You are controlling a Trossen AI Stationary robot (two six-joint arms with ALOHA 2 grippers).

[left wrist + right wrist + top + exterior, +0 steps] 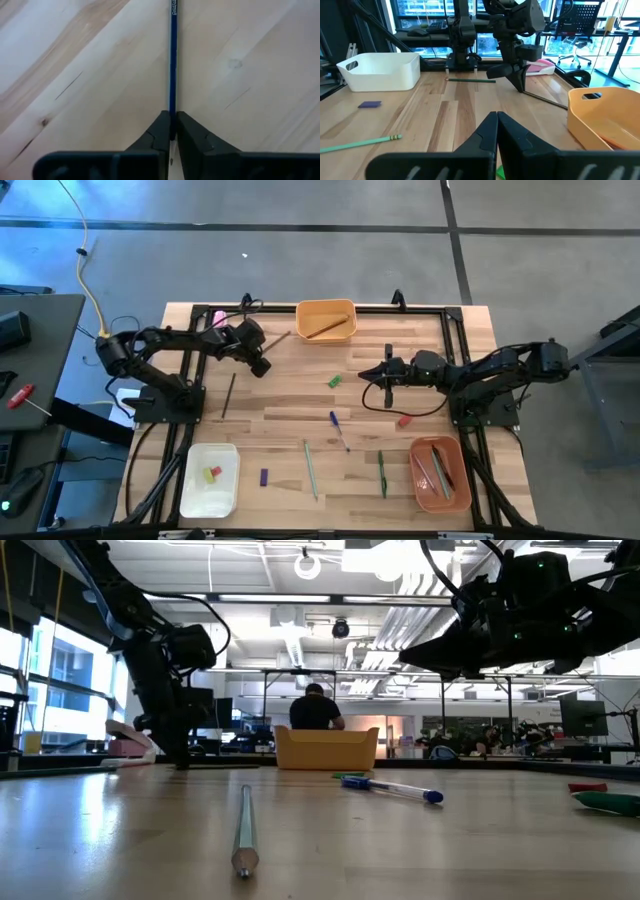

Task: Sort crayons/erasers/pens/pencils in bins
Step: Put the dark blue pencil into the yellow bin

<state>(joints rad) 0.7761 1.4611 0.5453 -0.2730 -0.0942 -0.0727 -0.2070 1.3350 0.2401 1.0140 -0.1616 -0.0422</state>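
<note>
My left gripper stands fingertips-down on the table at the far left, shut on a dark pencil that points toward the yellow-orange bin; that bin holds another pencil. A third pencil lies flat near the left arm. My right gripper hovers shut and level over the table's middle, touching nothing. A green eraser, a red one and a purple one lie loose, as do a blue pen, a green one and a light green pencil. My left gripper pinches the pencil's near end between its two fingertips. The fingers come steeply from above, one on each side of the shaft. The pencil lies flat on the wood and runs away from the fingers toward the yellow-orange bin.
The white bin at the near left holds red and green pieces. The salmon-orange bin at the near right holds pens. A pink bar lies at the far left corner. Dark rails frame the table's edges.
</note>
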